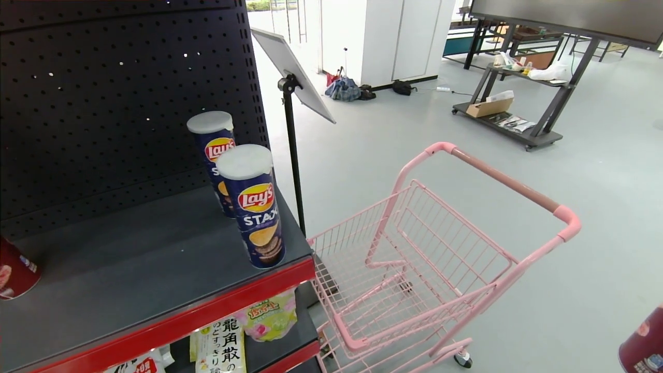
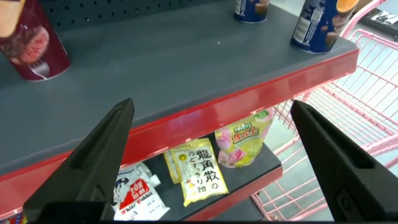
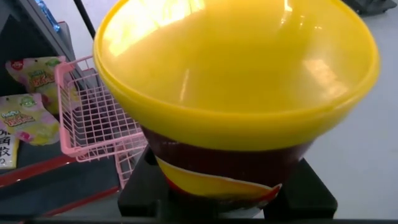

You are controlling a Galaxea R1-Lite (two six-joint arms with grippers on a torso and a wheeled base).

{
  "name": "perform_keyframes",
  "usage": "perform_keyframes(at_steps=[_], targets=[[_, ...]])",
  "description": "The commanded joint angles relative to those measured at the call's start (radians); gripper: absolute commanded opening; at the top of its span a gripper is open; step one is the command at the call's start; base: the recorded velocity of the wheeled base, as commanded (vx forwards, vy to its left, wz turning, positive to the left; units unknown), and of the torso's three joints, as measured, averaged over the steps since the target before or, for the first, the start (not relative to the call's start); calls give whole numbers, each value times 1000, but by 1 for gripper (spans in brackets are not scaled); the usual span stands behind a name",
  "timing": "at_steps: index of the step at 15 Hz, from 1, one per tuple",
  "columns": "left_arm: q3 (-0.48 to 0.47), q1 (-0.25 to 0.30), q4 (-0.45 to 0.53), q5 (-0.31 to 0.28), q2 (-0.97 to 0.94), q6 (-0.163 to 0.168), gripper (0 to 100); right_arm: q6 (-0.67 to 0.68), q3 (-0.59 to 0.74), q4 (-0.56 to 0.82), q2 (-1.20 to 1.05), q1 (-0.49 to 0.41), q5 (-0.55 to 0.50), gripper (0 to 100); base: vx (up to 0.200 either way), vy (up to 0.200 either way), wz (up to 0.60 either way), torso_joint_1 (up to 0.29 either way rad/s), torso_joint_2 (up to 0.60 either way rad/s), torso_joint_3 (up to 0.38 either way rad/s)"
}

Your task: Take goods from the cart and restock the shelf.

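Two blue chip cans (image 1: 252, 207) (image 1: 215, 155) stand upright at the right end of the dark shelf board (image 1: 129, 259). A red can (image 1: 15, 269) stands at its left end, also seen from the left wrist (image 2: 37, 43). My left gripper (image 2: 212, 107) hangs open in front of the shelf's red edge, holding nothing. My right gripper (image 3: 227, 193) is shut on a red can with a yellow lid (image 3: 236, 74). That can shows low at the right (image 1: 645, 344), beside the pink cart (image 1: 497, 178), whose basket looks bare.
Snack bags (image 2: 196, 171) (image 2: 242, 137) lie on the lower shelf under the red edge. A sign stand (image 1: 292, 155) rises between shelf and cart. A black pegboard (image 1: 103, 103) backs the shelf. Open grey floor spreads right of the cart; a rack (image 1: 513, 119) stands far back.
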Motion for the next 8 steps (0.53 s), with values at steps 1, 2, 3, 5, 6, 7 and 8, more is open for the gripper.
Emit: perform_keyframes(at_steps=[1, 2, 3, 5, 6, 7, 8], targets=[[0, 0, 0, 0, 1, 0, 100, 0, -12, 0, 23, 0, 0, 0, 0, 0, 0, 159, -369, -207], [0, 0, 0, 0, 1, 0, 100, 0, -16, 0, 24, 0, 0, 0, 0, 0, 0, 154, -359, -203], [0, 0, 0, 0, 1, -2, 100, 0, -18, 0, 26, 0, 1, 0, 0, 0, 0, 149, -349, -203], [0, 0, 0, 0, 1, 0, 100, 0, -29, 0, 30, 0, 20, 0, 0, 0, 0, 163, -356, -195], [0, 0, 0, 0, 1, 0, 100, 0, -29, 0, 32, 0, 20, 0, 0, 0, 0, 168, -369, -207], [0, 0, 0, 0, 1, 0, 100, -5, -26, 0, 29, 0, 20, 0, 0, 0, 600, 154, -325, -173], [0, 0, 0, 0, 1, 0, 100, -19, -19, 0, 26, -2, 20, 0, 0, 0, 600, 32, -71, -36]])
